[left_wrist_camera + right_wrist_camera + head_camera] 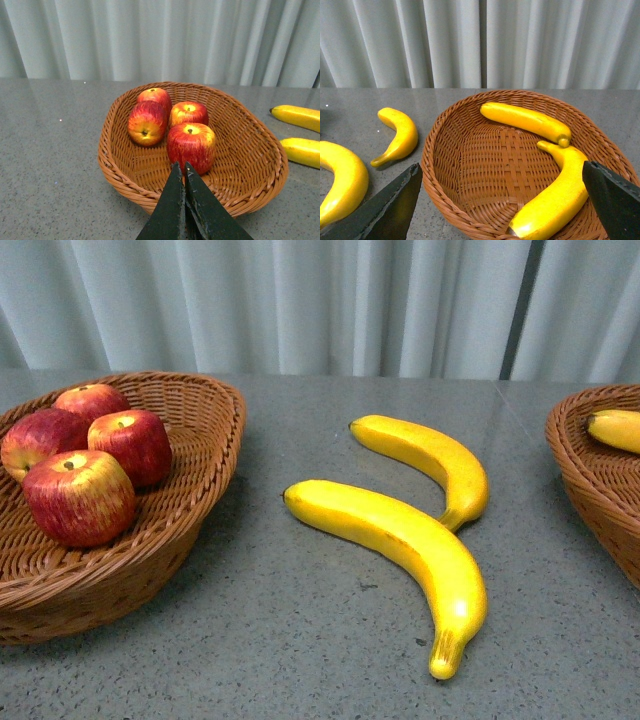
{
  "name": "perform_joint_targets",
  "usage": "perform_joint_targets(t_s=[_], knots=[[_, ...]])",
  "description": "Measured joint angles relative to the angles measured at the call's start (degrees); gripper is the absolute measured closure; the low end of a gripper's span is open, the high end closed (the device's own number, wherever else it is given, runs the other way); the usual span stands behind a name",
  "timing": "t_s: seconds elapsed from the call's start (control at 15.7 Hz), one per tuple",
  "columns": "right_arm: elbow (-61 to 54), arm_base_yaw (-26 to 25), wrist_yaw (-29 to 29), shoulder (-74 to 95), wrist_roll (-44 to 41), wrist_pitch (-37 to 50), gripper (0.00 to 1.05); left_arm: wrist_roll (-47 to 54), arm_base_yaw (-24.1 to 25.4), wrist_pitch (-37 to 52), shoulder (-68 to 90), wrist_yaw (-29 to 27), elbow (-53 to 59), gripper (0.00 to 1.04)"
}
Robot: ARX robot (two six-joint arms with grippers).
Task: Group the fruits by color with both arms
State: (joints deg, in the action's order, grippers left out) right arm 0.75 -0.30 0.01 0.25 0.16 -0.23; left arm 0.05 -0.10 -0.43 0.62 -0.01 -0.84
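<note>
Several red apples (80, 495) lie in the left wicker basket (205, 455); they also show in the left wrist view (191, 145). Two yellow bananas lie on the table between the baskets, a large near one (400, 540) and a smaller far one (430, 455). Two more bananas (525, 120) (555, 200) lie in the right wicker basket (445, 165). My left gripper (181, 167) is shut and empty, just before the apple basket's near rim. My right gripper (502, 175) is open and empty, its jaws wide apart over the banana basket. Neither arm shows in the front view.
The grey table (300, 640) carries both baskets. The right basket's edge (590, 470) with a banana tip (615, 430) shows at the front view's right side. A pale curtain (320, 300) hangs behind the table.
</note>
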Motion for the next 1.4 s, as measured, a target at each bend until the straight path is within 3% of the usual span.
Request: perform_joint_targets(t_s=[0.06, 0.32, 0.45, 0.51, 0.57, 0.76, 0.89, 1.15, 1.4], knots=[[0.0, 0.0, 0.0, 0.0, 0.0, 0.0, 0.07, 0.0, 0.0, 0.3, 0.0, 0.0, 0.0, 0.99], [0.0, 0.0, 0.0, 0.0, 0.0, 0.0, 0.07, 0.0, 0.0, 0.2, 0.0, 0.0, 0.0, 0.52], [0.2, -0.4, -1.6, 0.3, 0.9, -0.7, 0.07, 0.0, 0.0, 0.2, 0.0, 0.0, 0.0, 0.34], [1.6, -1.4, -8.8, 9.4, 8.3, 4.8, 0.07, 0.0, 0.0, 0.2, 0.0, 0.1, 0.0, 0.19], [5.6, 2.6, -9.1, 22.1, 14.1, 15.3, 0.07, 0.0, 0.0, 0.2, 0.0, 0.0, 0.0, 0.05], [21.9, 13.0, -5.7, 53.0, 15.1, 37.4, 0.07, 0.0, 0.0, 0.2, 0.0, 0.0, 0.0, 0.07], [37.2, 20.2, -3.2, 75.5, 11.7, 32.1, 0.07, 0.0, 0.0, 0.2, 0.0, 0.0, 0.0, 0.07], [57.9, 30.2, -3.3, 97.1, 3.5, 15.6, 0.07, 0.0, 0.0, 0.2, 0.0, 0.0, 0.0, 0.07], [59.1, 31.3, -3.2, 101.0, -2.2, 6.2, 0.07, 0.0, 0.0, 0.2, 0.0, 0.0, 0.0, 0.07]])
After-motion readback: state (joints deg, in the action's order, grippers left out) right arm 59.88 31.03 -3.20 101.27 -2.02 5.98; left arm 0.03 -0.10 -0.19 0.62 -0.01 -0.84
